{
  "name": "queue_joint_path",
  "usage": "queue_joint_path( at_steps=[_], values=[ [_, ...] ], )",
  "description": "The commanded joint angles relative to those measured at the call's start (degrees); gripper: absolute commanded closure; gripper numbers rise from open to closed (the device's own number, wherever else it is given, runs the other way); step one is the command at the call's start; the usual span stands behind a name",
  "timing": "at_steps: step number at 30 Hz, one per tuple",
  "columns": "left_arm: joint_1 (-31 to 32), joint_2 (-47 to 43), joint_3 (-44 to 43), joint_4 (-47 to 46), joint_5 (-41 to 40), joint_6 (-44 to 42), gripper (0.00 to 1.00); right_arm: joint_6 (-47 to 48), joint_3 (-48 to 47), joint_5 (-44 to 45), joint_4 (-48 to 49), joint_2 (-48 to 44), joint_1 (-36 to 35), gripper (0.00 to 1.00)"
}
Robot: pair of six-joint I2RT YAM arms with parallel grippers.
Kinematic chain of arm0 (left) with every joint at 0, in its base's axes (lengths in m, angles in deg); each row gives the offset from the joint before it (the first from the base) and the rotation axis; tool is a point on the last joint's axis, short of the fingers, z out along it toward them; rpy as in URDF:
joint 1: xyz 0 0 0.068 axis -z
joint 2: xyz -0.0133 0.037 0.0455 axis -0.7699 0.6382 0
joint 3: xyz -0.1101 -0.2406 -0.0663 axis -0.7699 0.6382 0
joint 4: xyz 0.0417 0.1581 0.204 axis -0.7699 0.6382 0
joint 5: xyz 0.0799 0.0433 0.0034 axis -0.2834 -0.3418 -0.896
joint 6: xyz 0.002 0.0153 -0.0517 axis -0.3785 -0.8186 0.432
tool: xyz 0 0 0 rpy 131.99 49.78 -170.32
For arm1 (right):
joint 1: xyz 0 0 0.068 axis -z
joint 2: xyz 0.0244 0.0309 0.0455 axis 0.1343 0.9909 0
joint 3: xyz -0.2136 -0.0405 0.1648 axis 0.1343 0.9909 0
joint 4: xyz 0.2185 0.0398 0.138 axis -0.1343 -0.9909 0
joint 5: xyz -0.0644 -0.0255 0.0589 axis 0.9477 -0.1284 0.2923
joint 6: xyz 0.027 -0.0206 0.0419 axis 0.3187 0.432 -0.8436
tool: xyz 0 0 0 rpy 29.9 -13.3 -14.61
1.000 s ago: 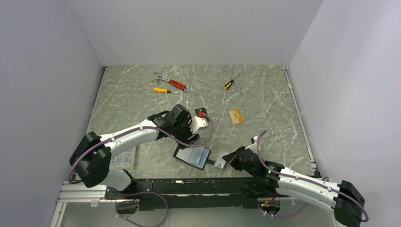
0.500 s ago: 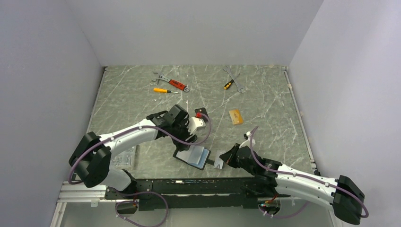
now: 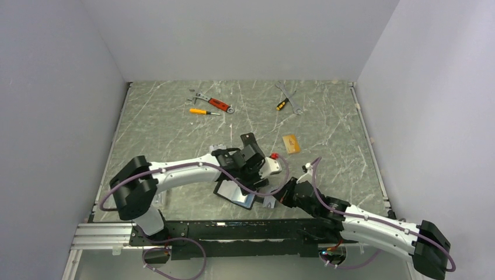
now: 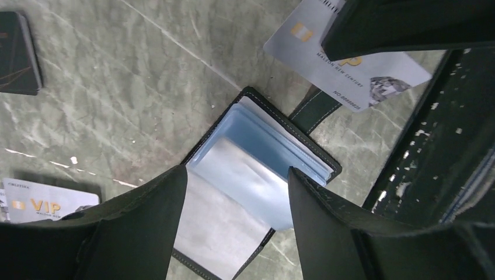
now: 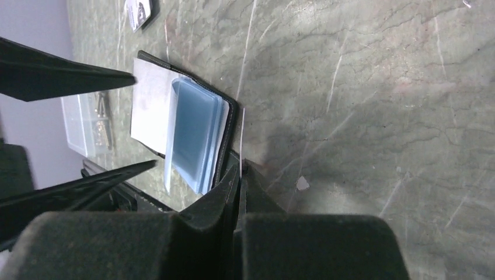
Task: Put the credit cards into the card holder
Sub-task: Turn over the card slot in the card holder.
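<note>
**A:** What waits on the left?

**B:** From the left wrist, a black card (image 4: 17, 52) lies at 10 o'clock of the card holder (image 4: 265, 154). A VIP card (image 4: 41, 203) lies at 8 o'clock. Both are loose on the table, not yet loaded.

**A:** And the left gripper (image 4: 236, 181)?

**B:** Its fingers stand wide apart, one on each side of the open holder, clamped on nothing. I judge it is there to pin the flap flat so the blue sleeves face up. Whether it touches, I cannot tell.

**A:** Where's the holder itself?

**B:** Near the table's 6 o'clock edge, spread open, with its strap pointing to 3 o'clock.

**A:** The right side?

**B:** The right gripper (image 5: 239, 175) is pinched tight on a silver card (image 4: 362, 73) held at the holder's 3 o'clock, edge towards the sleeves, probably to slide it in. A gold card (image 3: 290, 143) lies apart at 1 o'clock
</note>
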Motion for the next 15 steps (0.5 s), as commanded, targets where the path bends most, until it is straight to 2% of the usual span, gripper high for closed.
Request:
queue_joint_path(
  at_steps=[1,15],
  values=[
    [2.43,2.32,-1.02,-2.45,-8.16,1.02,0.30,-2.53,1.44,2.11,-3.79,-4.31,-0.30,1.00],
    [5.74,8.29,-3.54,-1.23,-10.78,-0.45,0.30,-4.39,3.98,2.23,-3.76,-4.23,-0.36,1.00]
  ],
)
